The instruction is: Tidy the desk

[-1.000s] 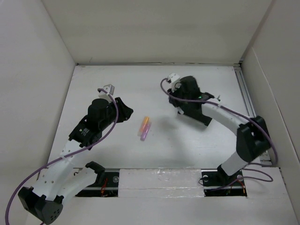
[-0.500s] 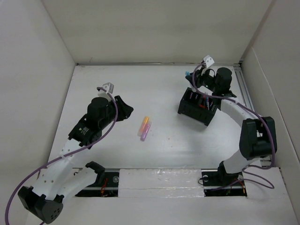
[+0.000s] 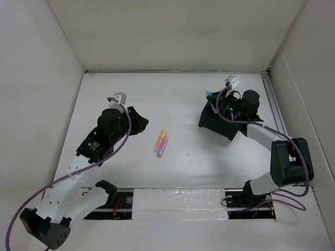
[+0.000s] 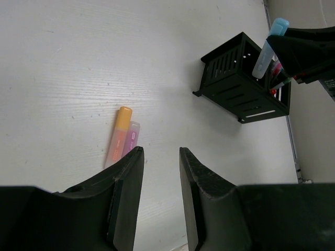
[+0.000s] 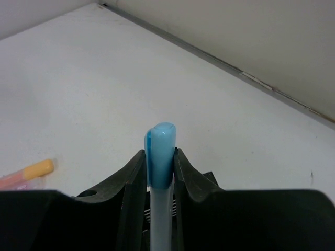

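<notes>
I see right gripper (image 5: 159,157) clamped on blue marker (image 5: 160,140) at black box (image 3: 215,123). Left gripper (image 4: 159,154) parted, empty, near orange marker (image 4: 119,132), pink marker (image 4: 130,138) on desk (image 3: 157,99).

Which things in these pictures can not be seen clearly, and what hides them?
Lower end of the blue highlighter: right wrist view, hidden inside the right tool.
Contents of the black organizer: top view, covered by the right arm; left wrist view, too small.
Near ends of the orange highlighter and pink highlighter: left wrist view, behind the left tool.
</notes>
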